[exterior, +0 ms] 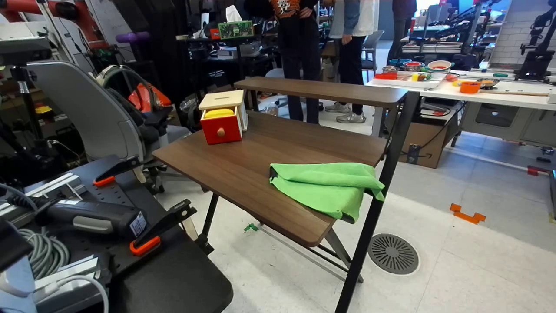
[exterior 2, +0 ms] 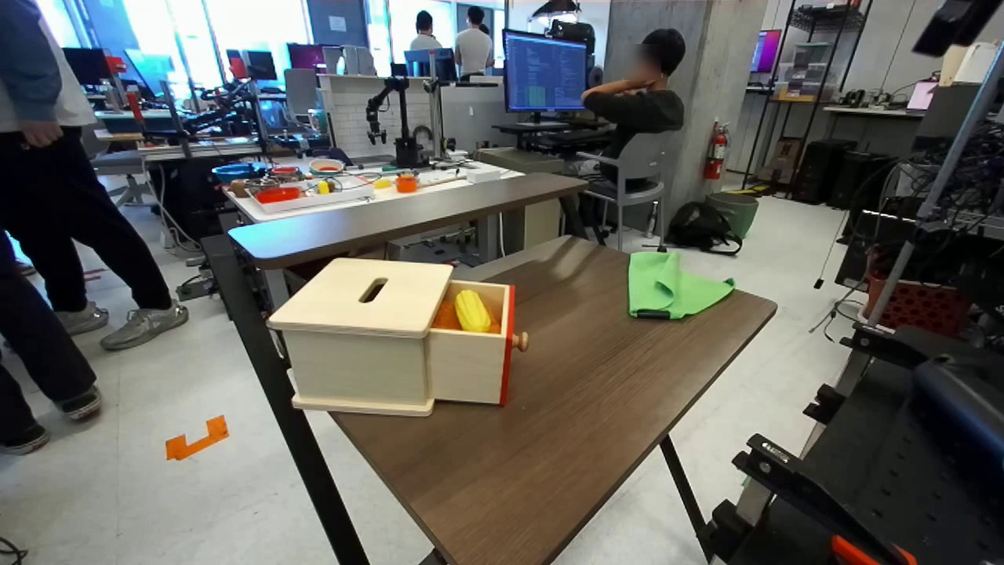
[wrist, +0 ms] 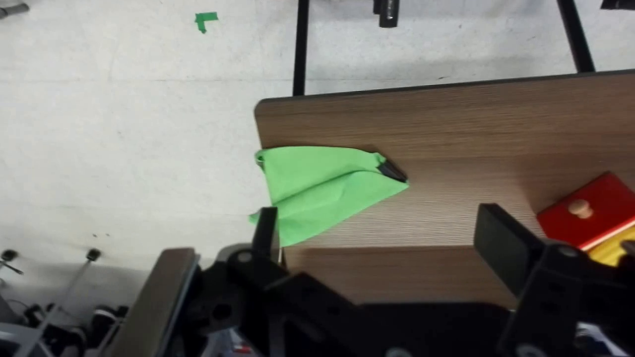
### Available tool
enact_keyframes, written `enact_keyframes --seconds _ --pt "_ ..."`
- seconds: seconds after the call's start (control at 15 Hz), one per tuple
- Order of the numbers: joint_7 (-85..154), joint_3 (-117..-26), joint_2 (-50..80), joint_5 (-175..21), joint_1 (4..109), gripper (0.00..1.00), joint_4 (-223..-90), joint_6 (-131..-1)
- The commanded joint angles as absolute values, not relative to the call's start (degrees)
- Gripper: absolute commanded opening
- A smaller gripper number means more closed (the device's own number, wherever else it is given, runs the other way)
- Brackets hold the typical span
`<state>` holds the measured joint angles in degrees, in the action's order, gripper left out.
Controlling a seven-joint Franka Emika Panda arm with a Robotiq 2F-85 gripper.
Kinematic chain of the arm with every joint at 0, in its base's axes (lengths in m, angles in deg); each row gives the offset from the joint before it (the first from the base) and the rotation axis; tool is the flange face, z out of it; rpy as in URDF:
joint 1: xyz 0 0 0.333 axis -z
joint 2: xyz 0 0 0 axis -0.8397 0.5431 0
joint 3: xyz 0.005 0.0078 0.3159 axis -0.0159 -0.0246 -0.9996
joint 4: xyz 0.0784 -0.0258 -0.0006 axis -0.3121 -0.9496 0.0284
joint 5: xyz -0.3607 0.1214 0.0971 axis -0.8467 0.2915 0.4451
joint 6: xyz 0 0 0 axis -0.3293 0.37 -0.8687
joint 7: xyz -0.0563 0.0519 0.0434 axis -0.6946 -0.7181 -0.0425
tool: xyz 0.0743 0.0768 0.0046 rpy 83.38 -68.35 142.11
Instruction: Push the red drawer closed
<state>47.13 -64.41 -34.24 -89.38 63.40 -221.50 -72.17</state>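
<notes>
The claw (wrist: 379, 220) is hanging spread wide, gripping nothing! In the wrist view the red drawer (wrist: 607, 210) is lying to its right, angling its knob (wrist: 580, 208) up-left; in an exterior view it's jutting from its wooden box (exterior 2: 353, 369) on the table (exterior 2: 596, 377). The push is likely needing to run inward along that slant.
</notes>
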Motion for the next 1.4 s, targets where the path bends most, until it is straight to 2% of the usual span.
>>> enact_keyframes --seconds 0.0,0.27,0.47,0.53,1.07,1.33 --pt "53.7 -64.6 -20.6 -82.7 56.0 1.0 -217.7 -80.0" --pt "66.8 -64.6 -6.9 -68.4 46.8 1.0 -211.6 -81.7" --pt "70.0 -69.3 0.4 -70.5 48.9 1.0 -208.3 -84.1" --pt "68.3 -70.2 -4.3 -68.8 50.0 1.0 -211.2 -81.8" --pt "68.0 -72.1 2.2 -72.8 51.5 1.0 -207.9 -85.3" --pt "79.9 -77.6 6.8 -64.2 52.7 1.0 -205.0 -86.8"
